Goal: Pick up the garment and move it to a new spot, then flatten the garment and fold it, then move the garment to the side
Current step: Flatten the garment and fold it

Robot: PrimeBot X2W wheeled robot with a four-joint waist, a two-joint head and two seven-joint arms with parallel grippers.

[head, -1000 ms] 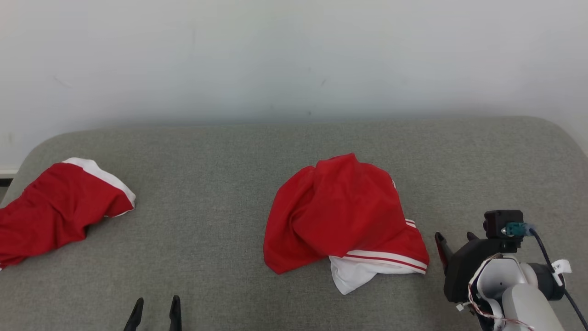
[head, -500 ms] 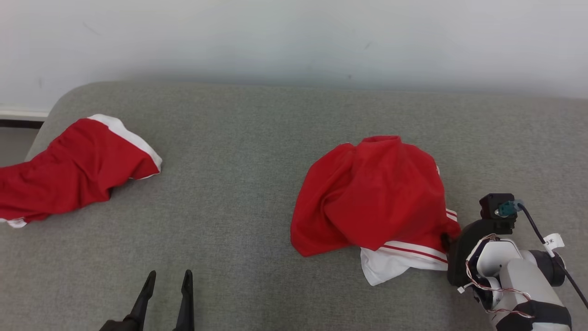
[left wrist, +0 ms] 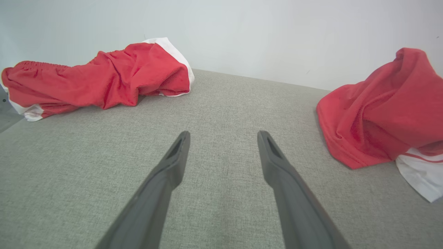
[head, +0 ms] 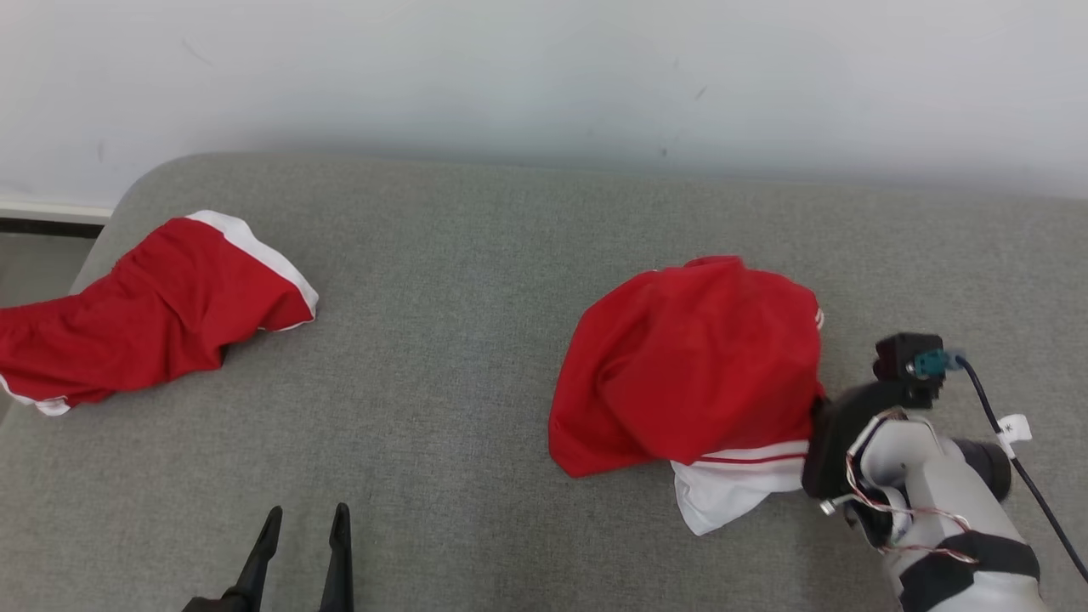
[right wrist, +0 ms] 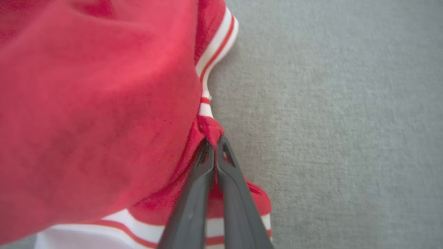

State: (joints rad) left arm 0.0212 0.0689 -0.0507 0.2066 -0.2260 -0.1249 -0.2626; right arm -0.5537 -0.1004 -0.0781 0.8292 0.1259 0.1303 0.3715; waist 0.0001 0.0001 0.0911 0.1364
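Grey woven upholstered surface (head: pixel 442 357): bears all items. Crumpled red garment with white striped trim (head: pixel 697 365): heaped on this surface, a white panel showing under its near edge. Second red-and-white garment (head: pixel 161 314): well apart to the heap's left. Right gripper (right wrist: pixel 213 141): at the heap's right edge, fingers pinched together on a fold of red cloth beside the striped trim. Left gripper (head: pixel 304 518): nearer than the heap and well to its left, fingers spread, holding nothing.
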